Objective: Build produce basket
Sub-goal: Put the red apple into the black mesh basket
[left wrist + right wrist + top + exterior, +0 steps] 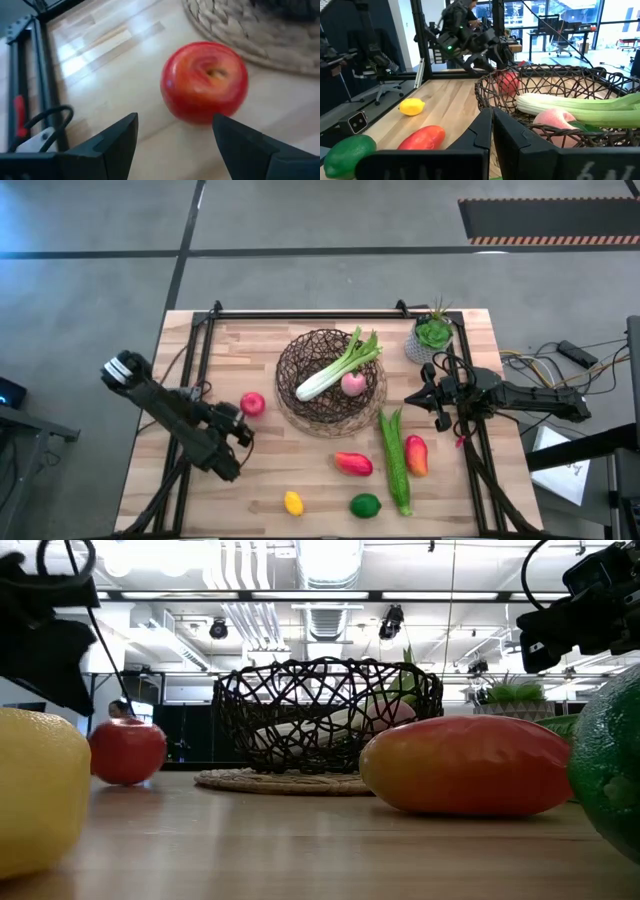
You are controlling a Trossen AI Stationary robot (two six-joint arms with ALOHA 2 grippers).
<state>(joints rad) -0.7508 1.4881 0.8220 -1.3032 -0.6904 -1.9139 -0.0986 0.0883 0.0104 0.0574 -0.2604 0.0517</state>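
Approaching the red apple (pixel 204 81) with the left hand (pixel 241 430)

The apple is seen on the table (pixel 250 490) just ahead of the left hand's parted, empty fingers, beside the basket (pixel 331 382); the right hand (pixel 437 402) is kept shut, farther off.

No text, label, brand, number or sign can be read on anything in these pictures
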